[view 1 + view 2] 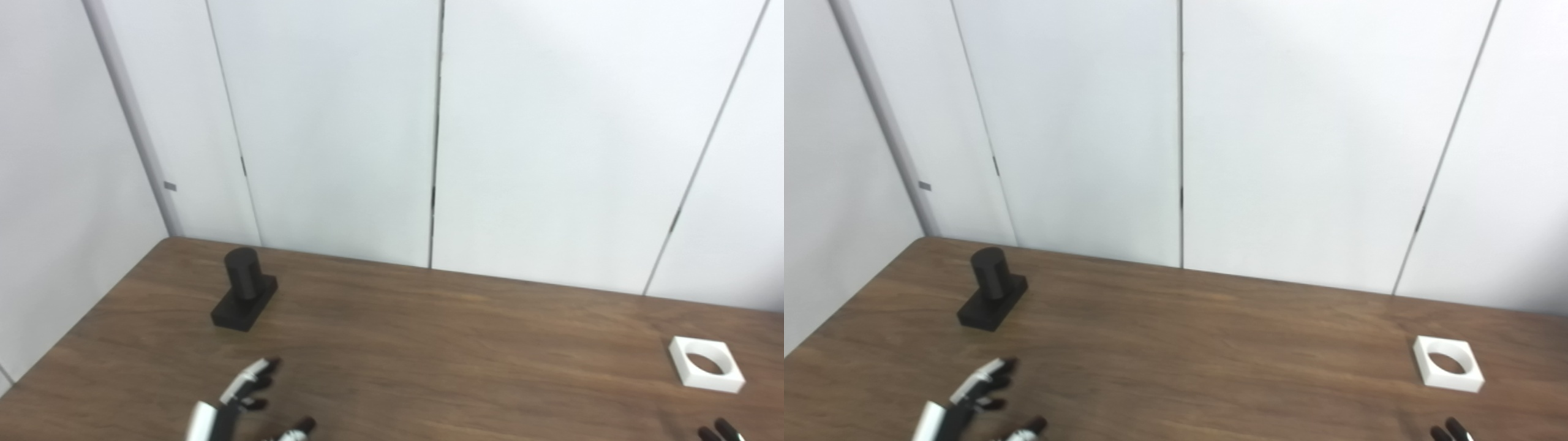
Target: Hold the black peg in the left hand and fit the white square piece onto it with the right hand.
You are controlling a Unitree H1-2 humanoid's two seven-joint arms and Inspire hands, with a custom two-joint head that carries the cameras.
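Left eye view is showing a brown wooden table [429, 343] running up to white wall panels [343, 122]. Standing upright toward 10 o'clock on the tabletop is the black peg [244, 289], a round post on a rectangular base, with nothing touching it. Over at 3 o'clock, near the table's right side, the white square piece [706, 364] is lying flat with its round hole facing up, also untouched.

Reaching in at 7 o'clock, the left hand [245, 398] is hovering over the wood with its fingers [260, 370] spread apart and the thumb out to the side, holding nothing; it is sitting well short of the peg. At 5 o'clock, only dark fingertips [719, 429] of the right hand are peeking over the bottom edge, below the white piece and apart from it, so I cannot tell how far that hand is spread.
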